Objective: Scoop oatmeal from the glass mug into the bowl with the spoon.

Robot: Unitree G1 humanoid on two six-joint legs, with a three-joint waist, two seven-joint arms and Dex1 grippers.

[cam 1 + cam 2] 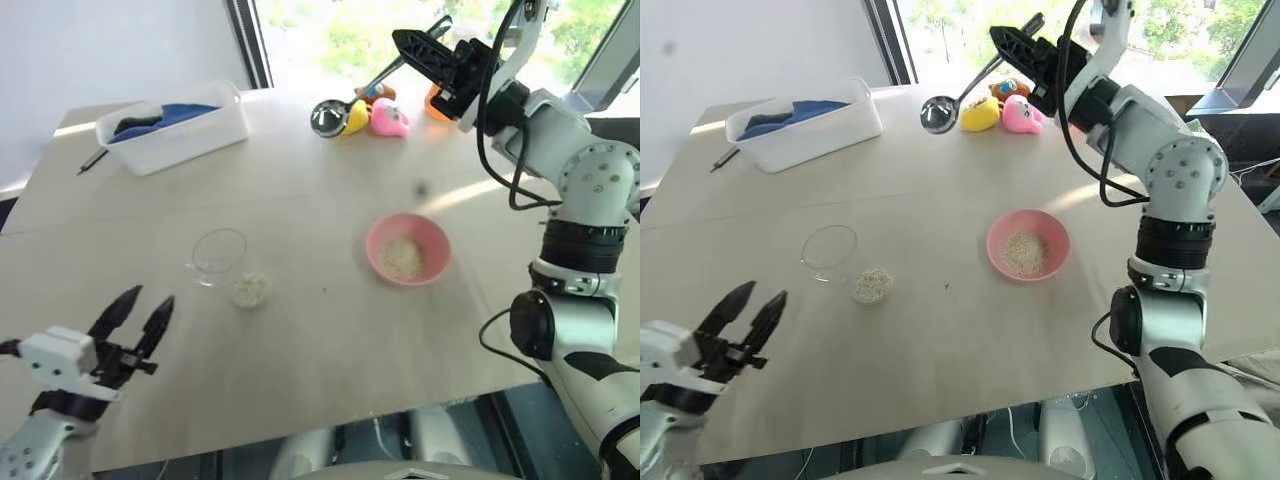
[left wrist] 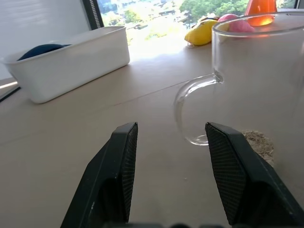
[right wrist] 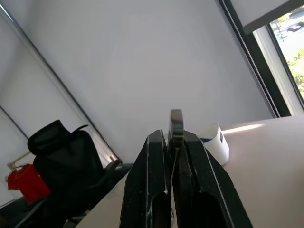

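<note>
Two piles of oatmeal (image 1: 404, 258): one in the bowl (image 1: 440, 240), one in the glass mug (image 1: 217, 255).
My right gripper (image 1: 408, 43) pinches the spoon (image 1: 340, 108) aloft; my left gripper (image 1: 139, 311) hovers half-open, empty, near the mug.

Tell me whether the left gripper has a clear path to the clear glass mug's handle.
Probably yes. The left gripper is open and faces the clear glass mug; its handle is turned toward the fingers, with only bare table between. The pale flakes lie in the bottom of the mug.
</note>
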